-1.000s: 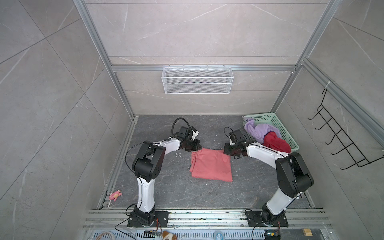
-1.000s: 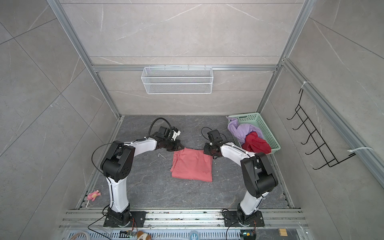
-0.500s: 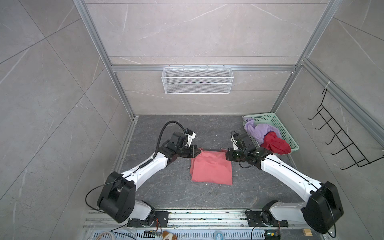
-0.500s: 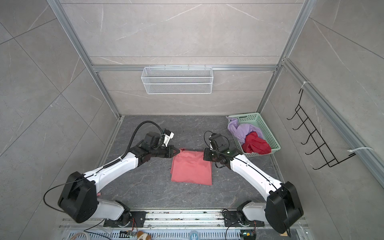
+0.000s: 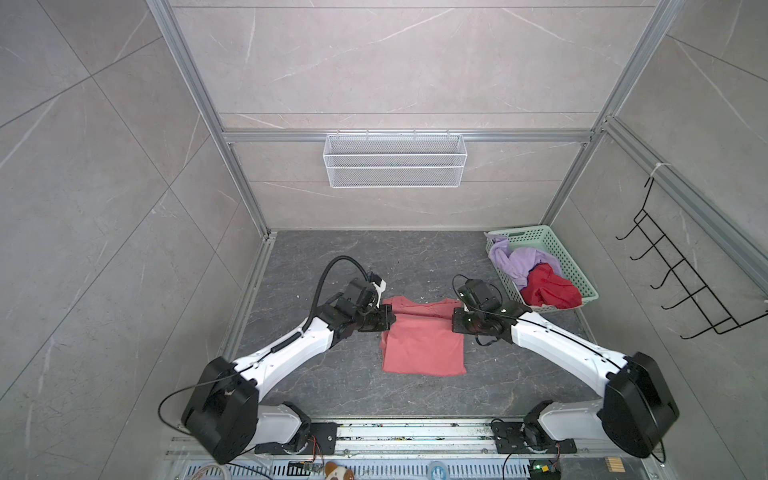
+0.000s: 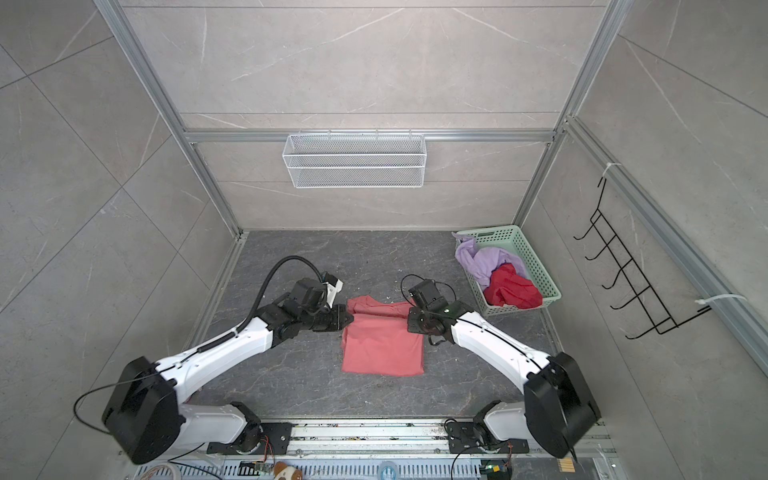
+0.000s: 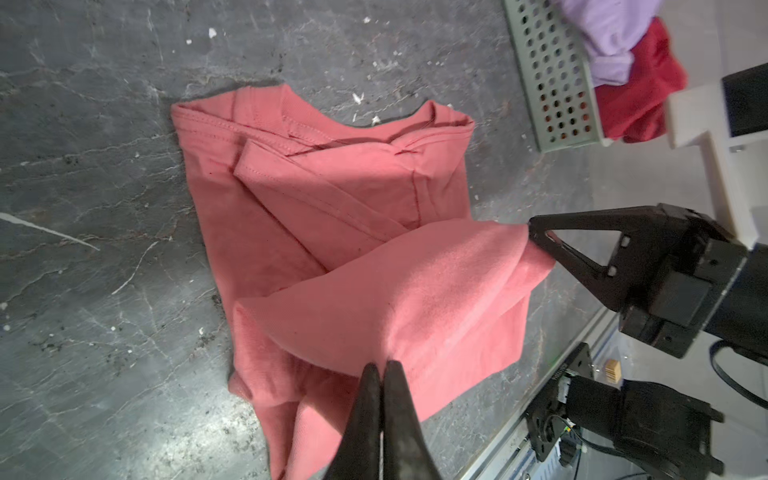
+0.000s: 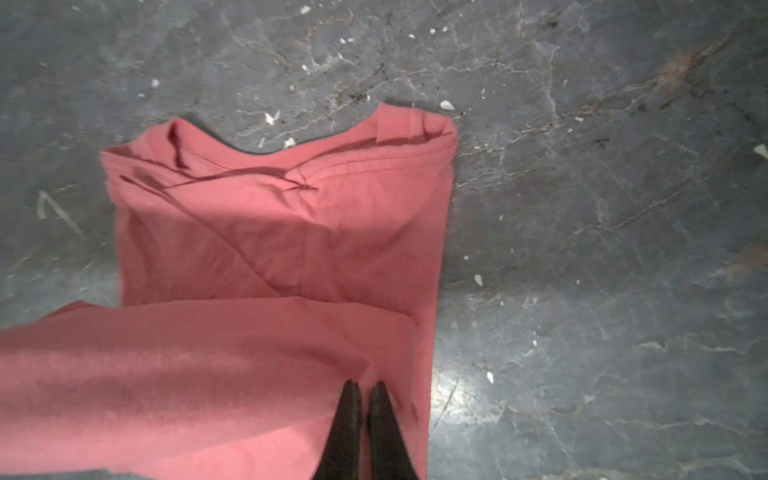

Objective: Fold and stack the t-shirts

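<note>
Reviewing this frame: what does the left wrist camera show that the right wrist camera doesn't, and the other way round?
Left wrist only: the left gripper shut on a raised fold of the salmon-pink t-shirt, and the mint-green basket with the lilac t-shirt and deep-red t-shirt in it.
Right wrist only: no further object, just a stretch of dark table beside the shirt.
Both: the pink shirt, with its collar end lying flat and its other end lifted, and the right gripper shut on that lifted cloth.

Dark grey marbled tabletop (white flecks scattered): salmon-pink tee mid-surface, green basket far right corner.
</note>
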`<state>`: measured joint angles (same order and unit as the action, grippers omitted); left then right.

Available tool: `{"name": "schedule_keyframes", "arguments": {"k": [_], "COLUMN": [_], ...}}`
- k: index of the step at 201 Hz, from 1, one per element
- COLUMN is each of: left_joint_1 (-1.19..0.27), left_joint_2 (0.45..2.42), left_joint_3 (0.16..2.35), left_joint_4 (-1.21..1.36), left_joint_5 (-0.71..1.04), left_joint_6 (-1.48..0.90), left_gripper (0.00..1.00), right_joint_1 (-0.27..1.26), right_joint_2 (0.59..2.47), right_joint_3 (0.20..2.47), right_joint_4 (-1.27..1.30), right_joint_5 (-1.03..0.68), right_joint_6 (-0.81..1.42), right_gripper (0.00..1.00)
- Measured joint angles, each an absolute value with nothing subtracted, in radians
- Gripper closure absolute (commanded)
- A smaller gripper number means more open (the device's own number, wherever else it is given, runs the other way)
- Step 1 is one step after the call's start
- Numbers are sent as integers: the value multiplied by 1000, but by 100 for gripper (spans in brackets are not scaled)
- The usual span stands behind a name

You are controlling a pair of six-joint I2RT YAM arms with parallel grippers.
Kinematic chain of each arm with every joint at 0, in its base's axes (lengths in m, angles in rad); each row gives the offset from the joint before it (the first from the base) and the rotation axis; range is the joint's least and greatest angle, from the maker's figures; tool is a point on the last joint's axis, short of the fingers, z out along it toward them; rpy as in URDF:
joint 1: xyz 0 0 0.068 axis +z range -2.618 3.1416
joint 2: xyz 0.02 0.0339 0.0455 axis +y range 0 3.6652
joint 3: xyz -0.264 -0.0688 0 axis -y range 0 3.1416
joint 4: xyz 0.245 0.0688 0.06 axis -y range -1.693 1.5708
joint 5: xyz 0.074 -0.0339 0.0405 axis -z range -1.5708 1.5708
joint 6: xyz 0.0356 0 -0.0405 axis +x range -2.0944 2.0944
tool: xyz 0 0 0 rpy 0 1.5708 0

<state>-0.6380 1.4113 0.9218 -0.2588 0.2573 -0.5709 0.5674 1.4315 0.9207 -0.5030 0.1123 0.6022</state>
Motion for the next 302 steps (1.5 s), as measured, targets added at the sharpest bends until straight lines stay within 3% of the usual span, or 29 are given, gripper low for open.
{"name": "schedule_keyframes", "arguments": {"k": [52,117,246,302], "left_joint_1": [-590,-538,-510,-466], "left_joint_2": [1667,1821,1711,1837], "left_joint_3": [1083,1143,1113,1168], "left_joint_4": [-236,-176,-111,-72], "left_joint_5": [187,186,188,212], "left_joint_6": [-542,-543,-557,-553], "left_gripper": [100,100,100,100], "right_joint_1": [538,416,408,408], "right_joint_2": [1641,1702,1610,1802], "right_joint_3": [1012,1011,1050,1151], "right_joint_4": [-436,-268,-249,-189], "right_joint_5": [173,95,12,45], "right_joint_6": [602,637,639,635], "right_gripper": [98,96,98,98]}}
